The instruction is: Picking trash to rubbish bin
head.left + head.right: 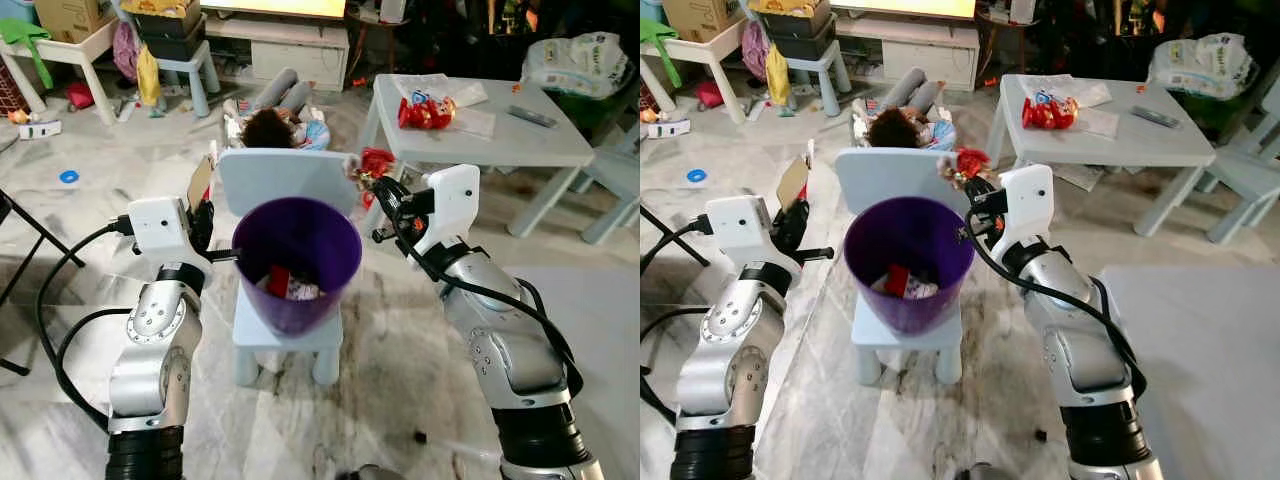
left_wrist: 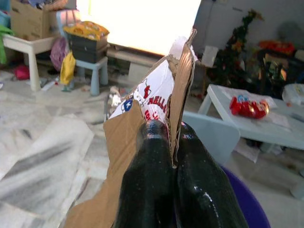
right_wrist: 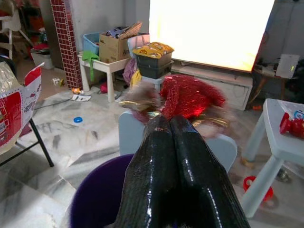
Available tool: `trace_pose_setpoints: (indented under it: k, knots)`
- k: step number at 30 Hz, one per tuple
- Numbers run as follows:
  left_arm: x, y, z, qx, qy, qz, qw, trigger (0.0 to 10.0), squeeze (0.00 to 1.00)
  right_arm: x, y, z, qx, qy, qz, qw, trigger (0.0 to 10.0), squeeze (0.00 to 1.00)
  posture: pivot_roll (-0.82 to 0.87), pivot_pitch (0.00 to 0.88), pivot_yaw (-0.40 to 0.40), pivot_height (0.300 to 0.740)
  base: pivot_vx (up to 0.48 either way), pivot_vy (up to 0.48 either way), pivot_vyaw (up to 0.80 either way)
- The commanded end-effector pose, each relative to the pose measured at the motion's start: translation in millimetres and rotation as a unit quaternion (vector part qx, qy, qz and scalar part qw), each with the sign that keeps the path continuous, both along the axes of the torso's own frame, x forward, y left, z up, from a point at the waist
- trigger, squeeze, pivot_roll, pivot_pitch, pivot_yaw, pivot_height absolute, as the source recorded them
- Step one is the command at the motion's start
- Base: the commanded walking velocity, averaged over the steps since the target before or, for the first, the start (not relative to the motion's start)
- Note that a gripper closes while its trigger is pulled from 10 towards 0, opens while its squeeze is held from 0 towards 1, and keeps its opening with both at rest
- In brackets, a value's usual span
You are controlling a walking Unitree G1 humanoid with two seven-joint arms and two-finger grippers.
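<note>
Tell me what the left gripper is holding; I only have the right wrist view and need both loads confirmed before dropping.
Observer: The left gripper is shut on a torn cardboard piece.
Operator: Where is it relative to the bin?
Observer: It sits beside the purple bin, left of the rim, not over the opening.
Operator: Anything already in the bin?
Observer: Yes, red and white wrappers lie at the bottom.

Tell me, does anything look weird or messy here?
Yes. The purple bin sits up on a little chair instead of the floor. A person is lying back in a low seat behind it, with bits scattered around. The left gripper pinches torn cardboard, and the right gripper holds a crumpled red shiny wrapper.
</note>
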State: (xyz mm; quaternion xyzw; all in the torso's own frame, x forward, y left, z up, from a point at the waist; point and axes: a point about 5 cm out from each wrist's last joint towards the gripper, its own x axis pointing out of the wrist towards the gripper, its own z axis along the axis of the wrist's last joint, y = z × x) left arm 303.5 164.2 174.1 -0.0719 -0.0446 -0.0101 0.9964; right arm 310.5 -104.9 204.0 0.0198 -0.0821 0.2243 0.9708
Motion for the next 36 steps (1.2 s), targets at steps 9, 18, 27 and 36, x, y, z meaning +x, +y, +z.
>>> trace_pose_setpoints:
  k: [9,18,27,36]
  knots:
    - [-0.3,-3.8,-0.6,0.002,0.002,-0.010,1.000,0.0,0.00,-0.2,-5.1,0.1,0.004,0.002,-0.008,1.000,0.0,0.00,0.08,0.127,-0.105,0.740,0.468,0.000,0.00]
    - [0.1,-5.6,-9.7,0.002,0.021,-0.021,1.000,0.0,0.00,0.2,-4.4,0.3,0.005,0.001,-0.006,1.000,0.0,0.00,0.08,0.124,-0.107,0.740,0.237,0.000,0.00]
    - [0.7,-10.7,-16.4,0.000,0.036,-0.040,0.999,0.0,0.00,0.6,-4.4,0.6,0.006,0.001,-0.008,1.000,0.0,0.00,0.08,0.124,-0.107,0.740,0.000,0.000,0.00]
    - [12.4,-24.9,-28.2,-0.006,0.069,-0.093,0.993,0.0,0.00,0.1,-6.2,3.7,0.010,-0.007,-0.016,1.000,0.0,0.00,0.07,0.127,-0.105,0.740,0.000,0.000,0.00]
